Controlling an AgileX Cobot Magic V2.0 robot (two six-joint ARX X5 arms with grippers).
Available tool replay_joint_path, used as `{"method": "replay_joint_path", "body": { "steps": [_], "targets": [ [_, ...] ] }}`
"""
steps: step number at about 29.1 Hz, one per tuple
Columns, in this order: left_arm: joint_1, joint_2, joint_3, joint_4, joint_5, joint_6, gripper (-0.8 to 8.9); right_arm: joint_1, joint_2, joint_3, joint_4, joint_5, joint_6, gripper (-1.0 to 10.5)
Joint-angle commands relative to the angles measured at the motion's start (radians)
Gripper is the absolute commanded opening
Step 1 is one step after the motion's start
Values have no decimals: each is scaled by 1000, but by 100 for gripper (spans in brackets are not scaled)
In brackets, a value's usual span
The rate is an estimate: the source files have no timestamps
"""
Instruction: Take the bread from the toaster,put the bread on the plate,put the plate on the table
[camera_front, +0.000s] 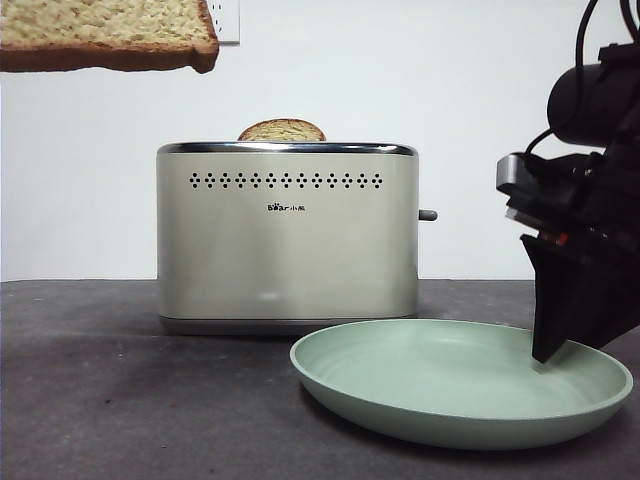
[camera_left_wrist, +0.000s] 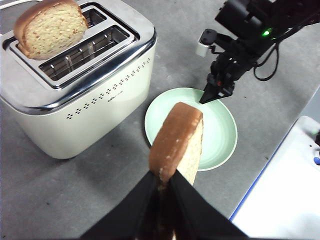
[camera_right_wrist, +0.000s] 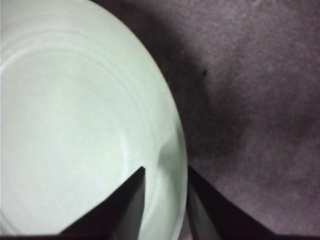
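1. The left gripper (camera_left_wrist: 167, 182) is clamped on the bread (camera_left_wrist: 179, 142), holding the slice edge-up in the air above the table (camera_left_wrist: 100, 190), at the upper left of the front view.
2. A second slice (camera_left_wrist: 50, 27) stands in 1 toaster slot – only its domed top shows in the front view.
3. The right gripper (camera_right_wrist: 165, 195) straddles the plate's rim, 1 jaw inside and 1 outside, jaws apart – the plate rests on the table beside the toaster.

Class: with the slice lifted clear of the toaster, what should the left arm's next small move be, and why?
Probably carry the bread, clamped in the left pincer, across and down over the plate; the right pincer straddles its rim, and its centre lies bare.
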Motion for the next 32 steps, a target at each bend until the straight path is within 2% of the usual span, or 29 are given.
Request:
{"method": "replay_joint_path", "body": {
  "steps": [1, 2, 6, 9, 13, 18, 23, 32],
  "targets": [
    [-5, 3, 11, 17, 26, 0, 4, 5, 21, 14, 10, -2, 3, 38],
    [-5, 3, 11, 18, 32, -1, 4, 5, 21, 14, 14, -2, 3, 7],
    [-5, 6, 11, 18, 54, -3, 4, 6, 20, 14, 20, -10, 3, 4],
    [-5, 6, 11, 21, 81, -3, 4, 14, -5, 14, 16, -54, 3, 4],
    [-5, 13, 11, 37, 115, -10, 4, 57, -94, 19, 21, -111, 31, 4],
    [-5, 53, 11, 63, 199, -23, 4, 145, -192, 23, 21, -111, 77, 4],
    [-5, 138, 11, 69, 297, -14, 4, 231, -255, 23, 39, -110, 129, 4],
    [-40, 420, 11, 64, 343, 58, 4, 336, -285, 27, 122, -106, 203, 4]
  ]
}}
